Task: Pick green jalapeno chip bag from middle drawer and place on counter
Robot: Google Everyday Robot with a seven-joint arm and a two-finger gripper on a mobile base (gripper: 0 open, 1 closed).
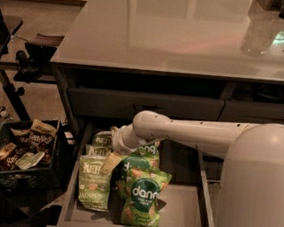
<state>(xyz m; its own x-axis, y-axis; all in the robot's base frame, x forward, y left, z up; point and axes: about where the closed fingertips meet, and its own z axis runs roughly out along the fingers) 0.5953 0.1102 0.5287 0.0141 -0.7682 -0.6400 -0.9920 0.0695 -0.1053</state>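
Observation:
The green jalapeno chip bag (pixel 94 184) lies flat at the left of the open middle drawer (pixel 185 212), with pale "KETTLE" lettering facing up. My white arm reaches in from the right, and my gripper (pixel 111 159) hangs low over the bag's top right corner. A second pale Kettle bag (pixel 101 139) lies behind it, partly hidden by my wrist. The counter (pixel 180 34) is the glossy grey top above the drawer.
Two brighter green "dang" bags (pixel 142 202) lie in the drawer's middle, just right of the jalapeno bag. A black crate of snack packs (pixel 20 149) stands on the floor to the left. A dark stand (pixel 14 80) is at the far left. Closed drawers (pixel 142 105) sit above.

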